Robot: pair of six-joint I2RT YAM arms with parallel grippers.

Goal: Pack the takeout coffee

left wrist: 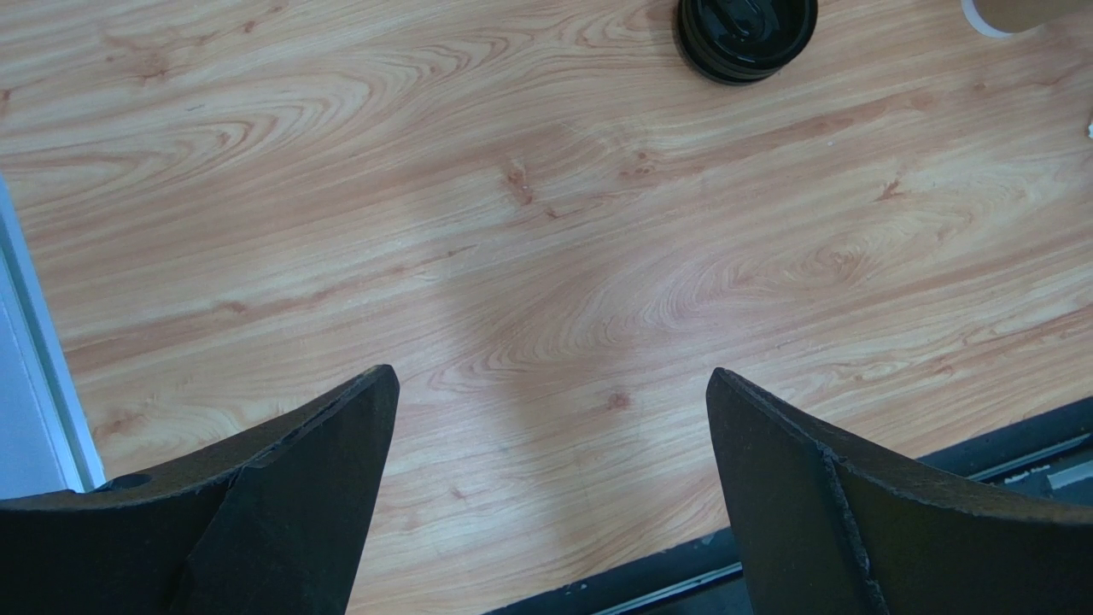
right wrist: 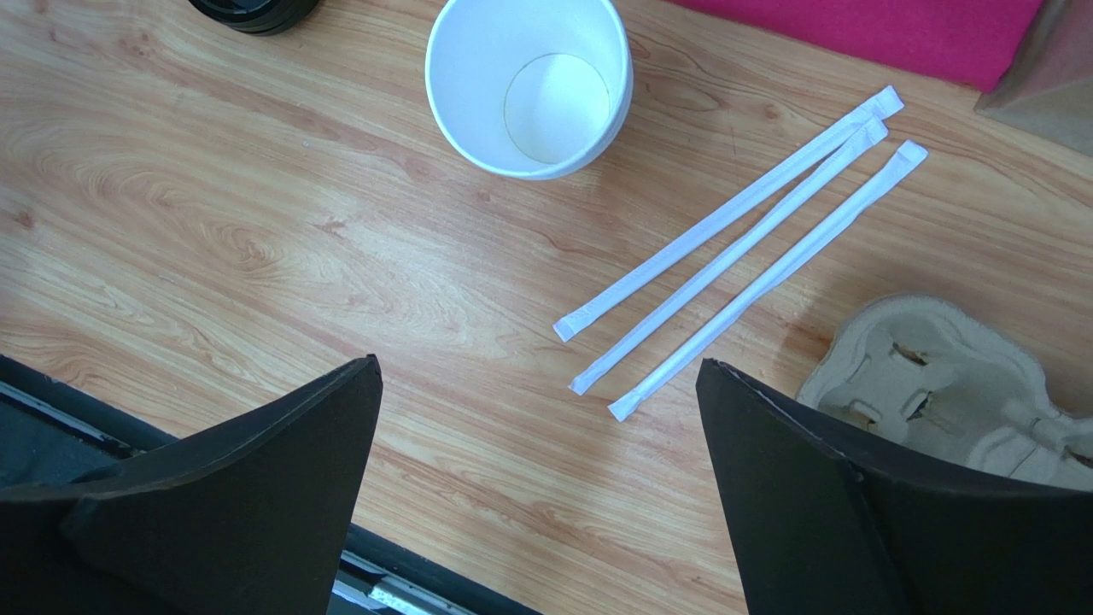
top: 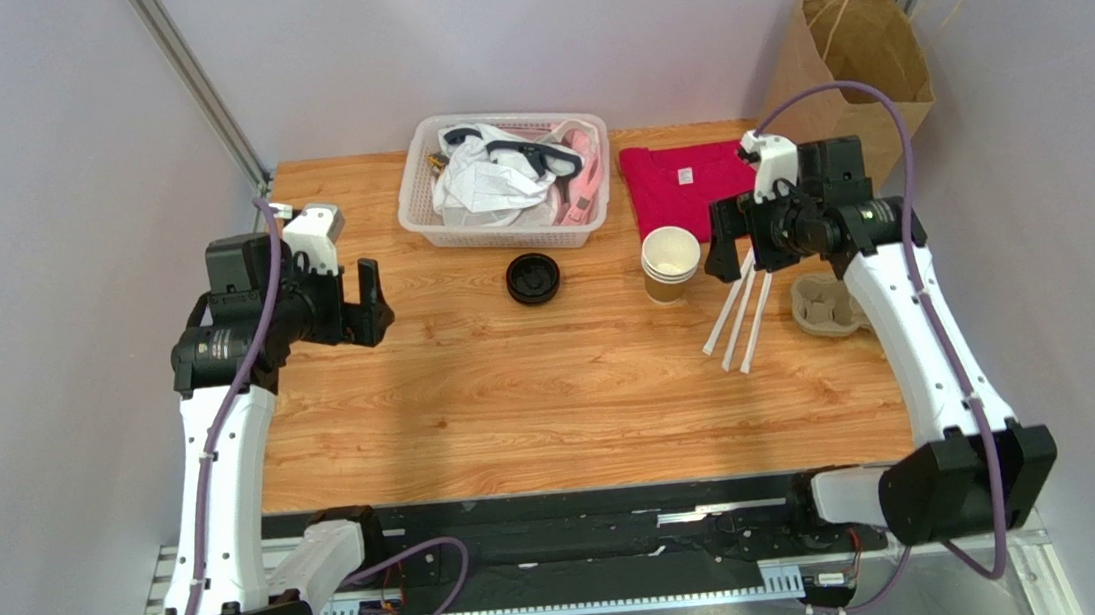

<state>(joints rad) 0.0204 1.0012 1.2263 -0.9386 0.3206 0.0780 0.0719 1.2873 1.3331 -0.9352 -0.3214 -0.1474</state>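
Left claw, right claw gaping over wood-grain table; grey walls around.

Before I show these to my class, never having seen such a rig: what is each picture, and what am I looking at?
Two robot arms stand at a table. The wide picture looks down from above; the other two come from wrist cameras, the black wedges being each arm's fingers. The left pincer and right pincer are open, holding nothing. On the table: a stack of empty paper cups, a black lid lying apart, three wrapped straws, a pulp tray, a basket, a red cloth.
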